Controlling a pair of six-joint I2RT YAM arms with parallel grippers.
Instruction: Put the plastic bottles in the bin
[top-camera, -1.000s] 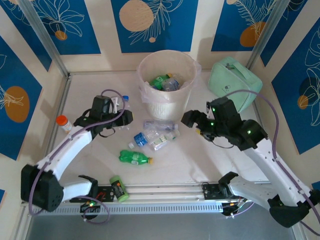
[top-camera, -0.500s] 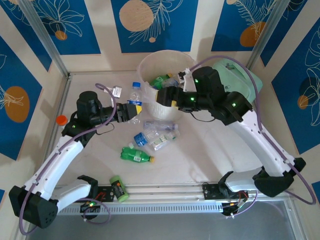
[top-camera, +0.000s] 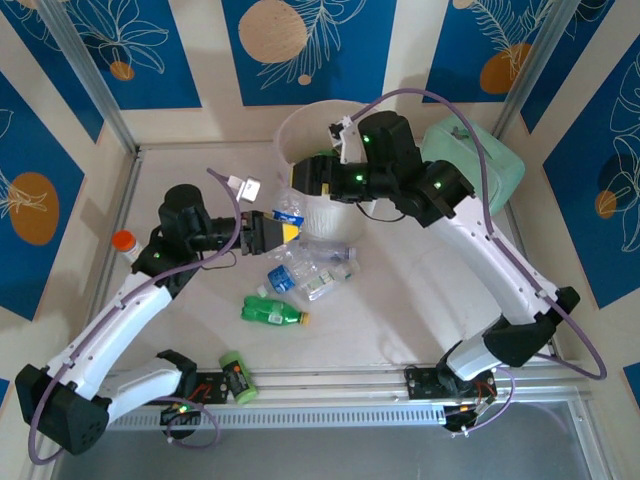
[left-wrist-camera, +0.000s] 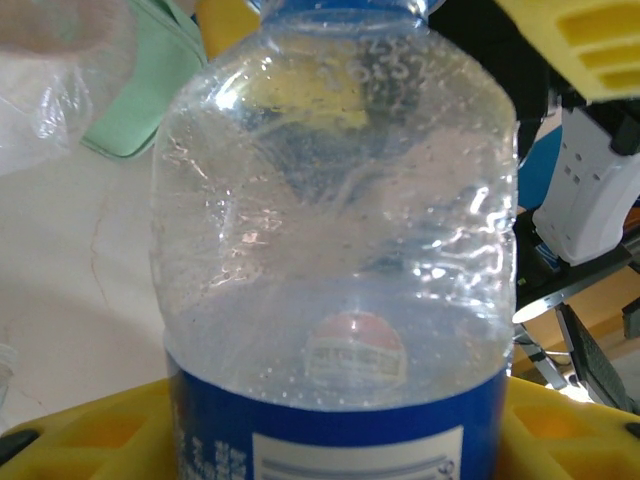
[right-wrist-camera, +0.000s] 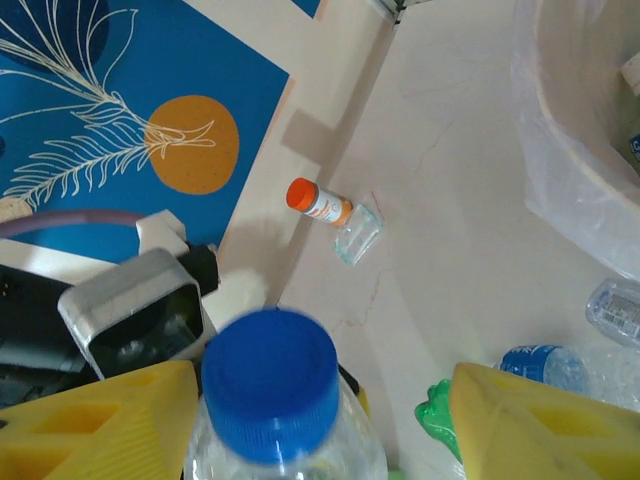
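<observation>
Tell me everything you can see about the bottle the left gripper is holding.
The bottle is clear, dented plastic with droplets inside, a blue label low on its body and a blue cap. The left gripper clamps it at the label, beside the bin. The open right gripper straddles its cap, apparently without touching.

The top view is lit brightly and evenly; soft shadows are cast on the white tabletop (top-camera: 420, 300). In the left wrist view, small white glints are scattered over the clear blue-labelled plastic bottle (left-wrist-camera: 340, 250), and the background is blurred. In the right wrist view, the blue round cap (right-wrist-camera: 270, 385) and the yellow finger pads (right-wrist-camera: 530, 420) are rendered soft.
</observation>
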